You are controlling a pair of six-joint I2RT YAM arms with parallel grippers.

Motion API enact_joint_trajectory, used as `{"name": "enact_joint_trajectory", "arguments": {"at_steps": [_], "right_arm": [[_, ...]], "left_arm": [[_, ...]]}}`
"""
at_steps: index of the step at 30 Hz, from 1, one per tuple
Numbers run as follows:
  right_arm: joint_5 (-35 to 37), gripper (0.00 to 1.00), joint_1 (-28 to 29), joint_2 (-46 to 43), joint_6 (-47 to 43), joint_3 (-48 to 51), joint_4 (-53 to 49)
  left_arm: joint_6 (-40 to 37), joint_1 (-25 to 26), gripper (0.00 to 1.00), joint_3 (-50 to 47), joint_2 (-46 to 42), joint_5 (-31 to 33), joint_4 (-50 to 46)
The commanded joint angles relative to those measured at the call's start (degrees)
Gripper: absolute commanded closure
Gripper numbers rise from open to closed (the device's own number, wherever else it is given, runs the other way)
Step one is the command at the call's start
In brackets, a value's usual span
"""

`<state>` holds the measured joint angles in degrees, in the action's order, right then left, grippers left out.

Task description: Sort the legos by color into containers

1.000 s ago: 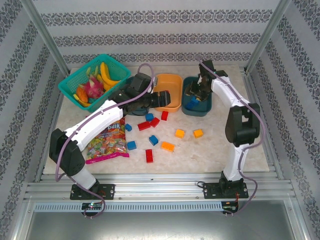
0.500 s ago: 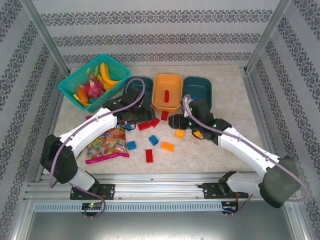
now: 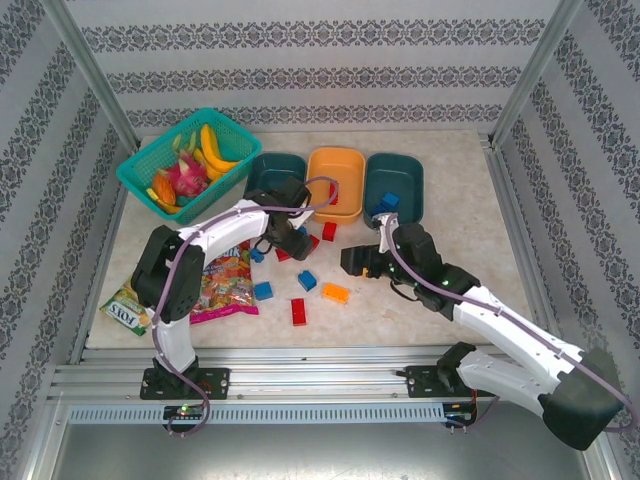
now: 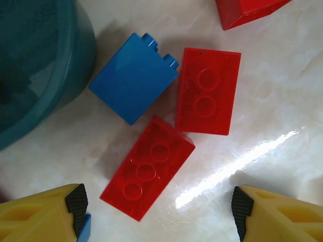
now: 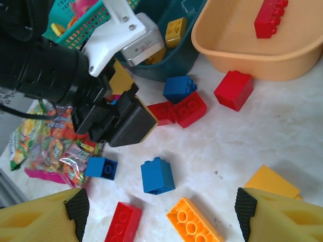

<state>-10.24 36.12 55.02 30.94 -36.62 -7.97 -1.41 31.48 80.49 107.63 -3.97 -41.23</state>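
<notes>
The legos (image 3: 307, 280) lie scattered across the middle of the top view, just below the three trays. They look light, rigid and glossy-sided, so I judge a loose pinch would let one squirt out; the plain long sides are the faces to take, not the studded top. The left gripper (image 4: 159, 217) hangs spread wide with nothing between its pads, over a red three-stud brick (image 4: 149, 169) lying diagonally at the centre of the left wrist view. The upper end of that brick touches a red two-stud brick (image 4: 207, 91) and sits just beside a blue brick (image 4: 133, 78), so a finger has little room there. A teal tray (image 4: 65, 75) curves in at upper left. The right gripper (image 5: 159, 217) is likewise wide open and empty, with an orange brick (image 5: 194, 227) at the bottom centre of its view. A long red brick (image 5: 270, 17) already lies in the orange tray (image 5: 242, 63). The table (image 3: 470, 220) is pale, marbled and shiny, likely slick under a nudged brick. A candy bag (image 3: 225, 285) lies at left and a basket of toy fruit (image 3: 185, 160) at upper left, with patterned walls close around.
</notes>
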Motion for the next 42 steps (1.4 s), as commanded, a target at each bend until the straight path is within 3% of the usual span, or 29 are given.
{"name": "enact_joint_trajectory", "arguments": {"at_steps": [1, 13, 20, 28, 34, 38, 42], "right_arm": [[-2.27, 0.19, -0.22, -2.68, 2.49, 1.61, 0.74], [-1.36, 0.16, -2.45, -5.89, 4.52, 1.92, -2.15], [-1.71, 0.16, -3.07, -3.76, 4.52, 0.89, -1.53], [-2.06, 0.16, -3.73, -1.57, 4.64, -0.80, -1.03], [-1.85, 0.17, -4.09, -0.27, 4.24, -2.91, -1.35], [1.09, 0.17, -4.39, -1.12, 3.73, -5.33, -2.12], [5.64, 0.17, -5.15, -1.44, 4.97, -6.39, 1.13]], "left_arm": [[-7.33, -0.55, 0.22, 2.55, 2.59, 0.43, 0.56], [-7.19, -0.90, 0.31, 2.77, 7.42, 0.72, -0.11], [-5.37, -0.89, 0.59, 0.06, 7.18, 0.44, 1.68], [-4.25, -0.68, 0.58, -2.79, 4.90, 2.51, 2.91], [-0.27, -0.27, 0.67, -2.56, 1.49, 5.24, 2.22], [5.90, -0.24, 0.68, 2.22, -4.60, 4.03, -1.70], [11.43, -0.28, 0.68, 10.63, -4.37, -0.24, -5.66]]}}
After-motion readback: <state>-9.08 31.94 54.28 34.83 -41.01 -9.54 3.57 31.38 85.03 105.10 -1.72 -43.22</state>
